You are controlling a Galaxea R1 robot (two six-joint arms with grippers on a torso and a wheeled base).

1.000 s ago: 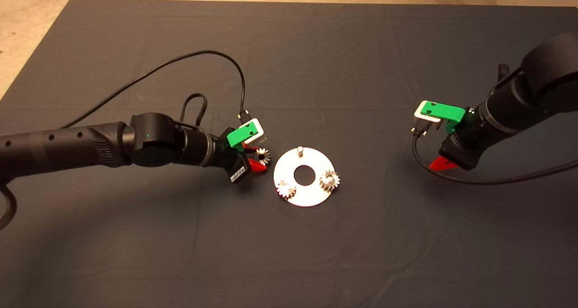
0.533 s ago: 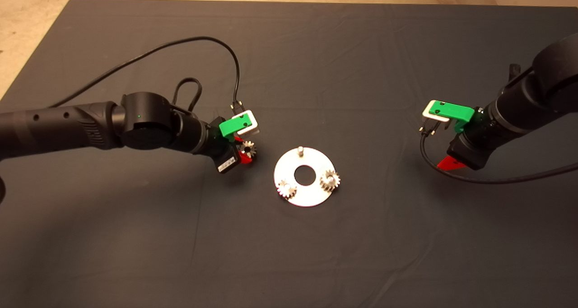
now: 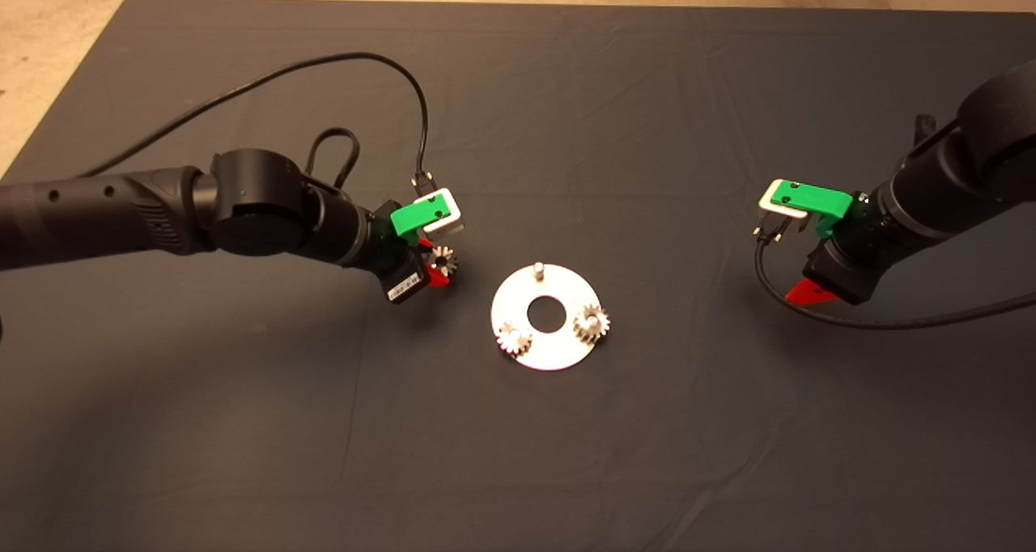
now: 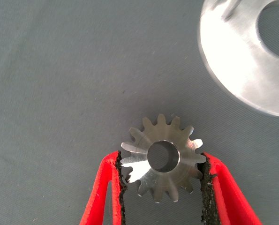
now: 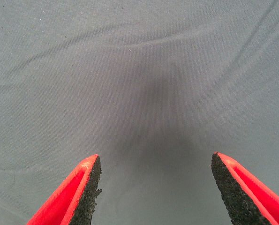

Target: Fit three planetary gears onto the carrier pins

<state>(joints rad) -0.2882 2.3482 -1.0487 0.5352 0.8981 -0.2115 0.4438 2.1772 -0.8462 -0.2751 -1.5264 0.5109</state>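
Note:
A round silver disc lies mid-mat with three carrier pins. Two pins carry planetary gears, one at the disc's lower left and one at its right. The far pin is bare. My left gripper is left of the disc, above the mat, shut on the third planetary gear. In the left wrist view the gear sits between the black pads with its centre hole showing, and the disc's rim is nearby. My right gripper is open and empty, far right of the disc.
The dark mat covers the table, with bare floor beyond its far and left edges. A black cable loops from the left wrist over the mat. Another cable trails from the right wrist.
My left gripper has drawn back to the left and slightly farther away from the disc, carrying the gear. The right arm shifted a little to the right.

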